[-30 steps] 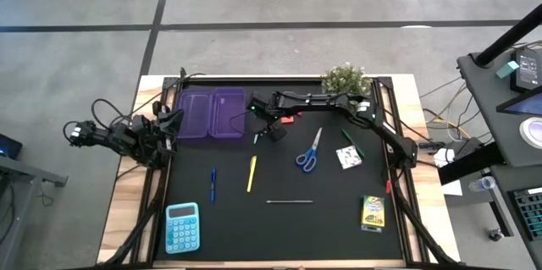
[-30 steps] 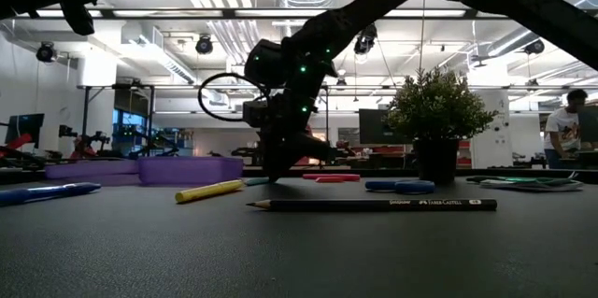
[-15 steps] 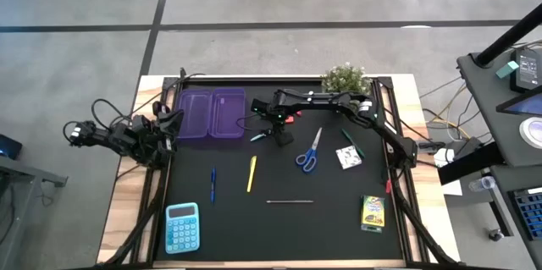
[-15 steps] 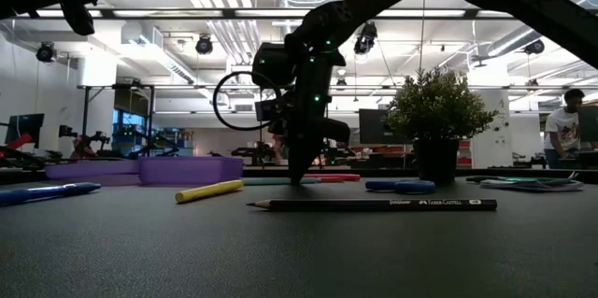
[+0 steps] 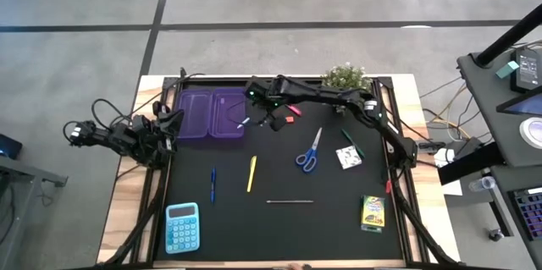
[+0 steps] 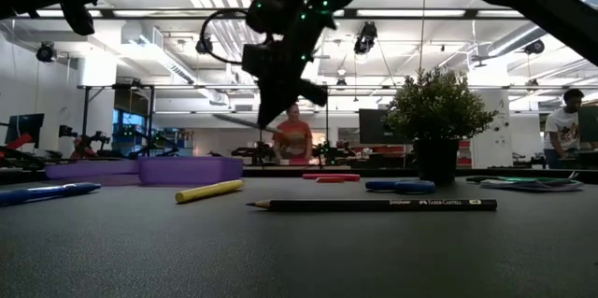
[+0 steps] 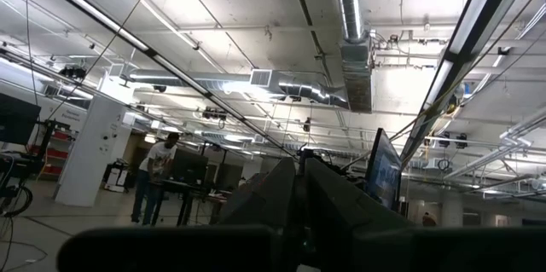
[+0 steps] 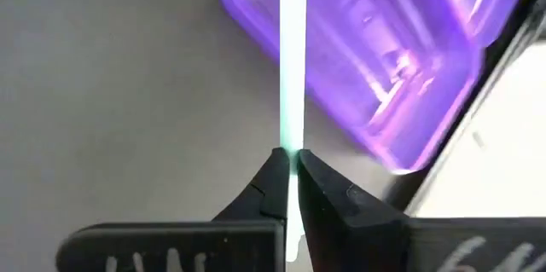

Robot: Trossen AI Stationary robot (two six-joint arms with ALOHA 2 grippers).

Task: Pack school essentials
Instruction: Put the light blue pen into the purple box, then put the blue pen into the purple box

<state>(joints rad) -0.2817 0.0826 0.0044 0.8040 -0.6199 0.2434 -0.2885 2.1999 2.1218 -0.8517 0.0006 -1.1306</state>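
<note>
A black, matte surface (image 5: pixel 279 219) holds scattered school supplies. The right hand (image 8: pixel 290 163) hangs above it, near the purple case (image 5: pixel 210 112), its two dark fingers pinched tight on a thin green pen (image 8: pixel 293 67). The pen is a slim, smooth, pale green rod, gripped near one end so the rest points out toward the case; this looks like a carry meant to end with the pen dropped inside. In the overhead view the pen's tip (image 5: pixel 244 122) lies just at the case's near right edge.

The case is translucent purple plastic, shallow, with two rounded compartments side by side. I cannot tell if anything is in it.

The left hand (image 7: pixel 300 188) waits off the surface's left edge, fingers pressed together on nothing, pointing up at the ceiling.

Items lying flat and not yet packed:
- a blue pen (image 5: pixel 212 184) and a yellow pen (image 5: pixel 251 173), side by side
- a long thin grey pencil (image 5: pixel 290 201), with a sharpened point in the low view
- blue-handled scissors (image 5: pixel 308 153), blades closed
- a small red eraser (image 5: pixel 294 110) just beside the right hand
- a white packet (image 5: pixel 347 158) and a dark green pen (image 5: pixel 349 141)
- a yellow-green crayon box (image 5: pixel 373 212)

A pale blue calculator (image 5: pixel 182 227) sits at the front left. A bushy potted plant (image 5: pixel 345 78) stands at the back edge.
</note>
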